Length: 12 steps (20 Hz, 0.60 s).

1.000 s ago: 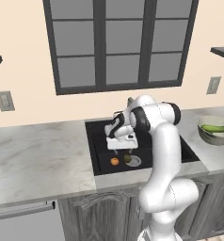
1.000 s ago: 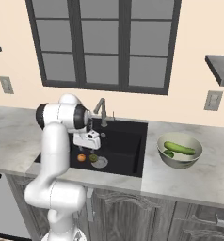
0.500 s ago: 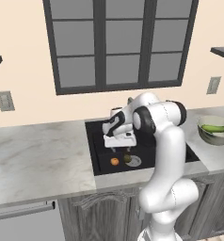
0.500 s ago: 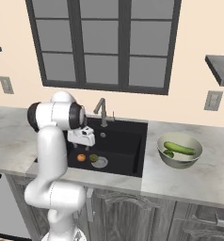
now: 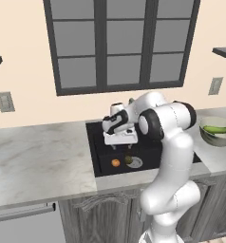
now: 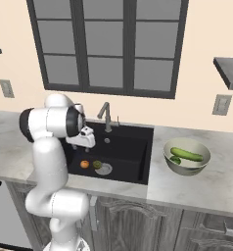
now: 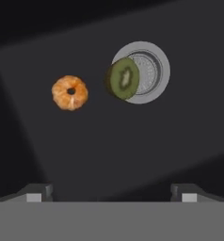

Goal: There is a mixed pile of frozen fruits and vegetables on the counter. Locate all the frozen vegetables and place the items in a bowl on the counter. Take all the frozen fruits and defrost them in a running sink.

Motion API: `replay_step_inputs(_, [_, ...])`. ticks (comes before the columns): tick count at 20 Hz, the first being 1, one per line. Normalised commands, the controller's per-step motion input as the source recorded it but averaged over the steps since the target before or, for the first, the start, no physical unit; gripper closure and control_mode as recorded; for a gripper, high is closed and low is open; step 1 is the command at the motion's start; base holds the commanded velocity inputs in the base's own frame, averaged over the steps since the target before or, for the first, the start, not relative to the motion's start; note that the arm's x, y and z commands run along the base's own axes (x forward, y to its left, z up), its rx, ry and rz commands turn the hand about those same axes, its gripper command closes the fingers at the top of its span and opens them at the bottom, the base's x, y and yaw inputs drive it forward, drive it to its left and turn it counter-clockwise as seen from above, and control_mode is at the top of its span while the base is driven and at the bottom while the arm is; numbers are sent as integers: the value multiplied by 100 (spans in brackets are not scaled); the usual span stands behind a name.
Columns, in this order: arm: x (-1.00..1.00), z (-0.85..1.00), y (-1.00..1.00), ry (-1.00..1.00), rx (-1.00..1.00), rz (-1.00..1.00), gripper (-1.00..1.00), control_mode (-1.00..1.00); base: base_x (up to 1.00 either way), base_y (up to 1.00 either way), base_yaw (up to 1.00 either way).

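Hand (image 7: pixel 112 190) released, empty, poised above large black rectangular sink (image 6: pixel 130 162); small orange ball (image 7: pixel 70 92) and olive-brown ball (image 7: pixel 124 78) lying inside by drain. Probably next: turning on grey gooseneck faucet (image 6: pixel 105 115).

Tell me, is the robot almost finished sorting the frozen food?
No frozen food is in view. The cucumber and a small dark green piece lie in the bowl. The orange fruit and olive-brown fruit sit in the sink. The gripper holds nothing, jaws open. No running water shows.

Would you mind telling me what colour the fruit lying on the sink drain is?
Dull olive-brown, with a green face; the fruit shows best in the hand view, overlapping the drain.
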Motion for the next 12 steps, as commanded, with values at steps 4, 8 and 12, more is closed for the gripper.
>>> replay_step_inputs(4, [-24, 42, 1, -9, 0, 0, -100, -100, 0, 0, 0])
replay_step_inputs(8, [-23, 43, 0, -10, 0, 0, -100, -100, 0, 0, 0])
replay_step_inputs(12, [-21, 45, 1, -9, 0, 0, -100, -100, 0, 0, 0])
